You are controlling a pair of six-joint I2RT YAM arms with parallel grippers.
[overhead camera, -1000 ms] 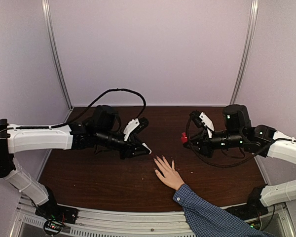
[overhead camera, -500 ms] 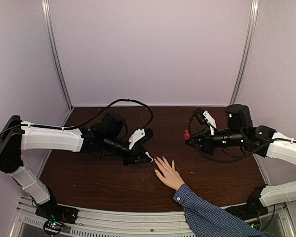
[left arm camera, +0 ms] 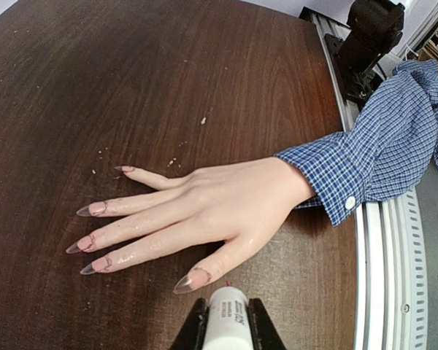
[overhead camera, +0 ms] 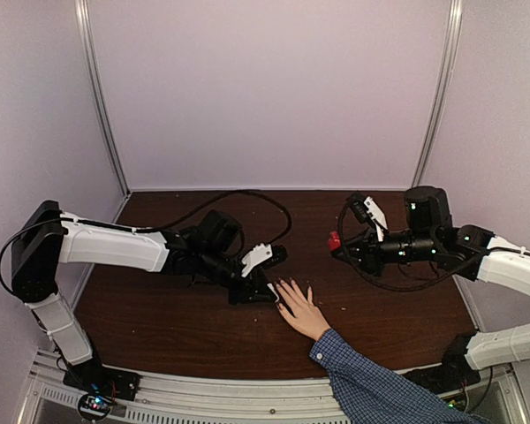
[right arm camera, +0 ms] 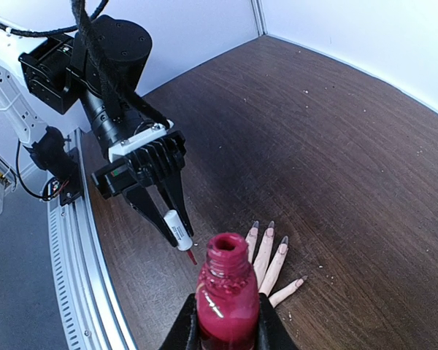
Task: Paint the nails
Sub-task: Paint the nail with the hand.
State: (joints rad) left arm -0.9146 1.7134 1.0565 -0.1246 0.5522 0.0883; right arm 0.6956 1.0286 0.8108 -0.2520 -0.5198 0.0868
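My left fingers pinched the white brush cap. The nails lay on the desk just ahead, thumb nail nearest and slightly left, long axes pointing leftward. My right fingers, clamped on the open polish bottle, stood farther off.

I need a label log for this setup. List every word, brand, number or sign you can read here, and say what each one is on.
No text here is readable.
White brush cap in the left gripper: a few lines of small dark print, too blurred to read.
Red polish bottle in the right gripper: no label showing on the side in view.
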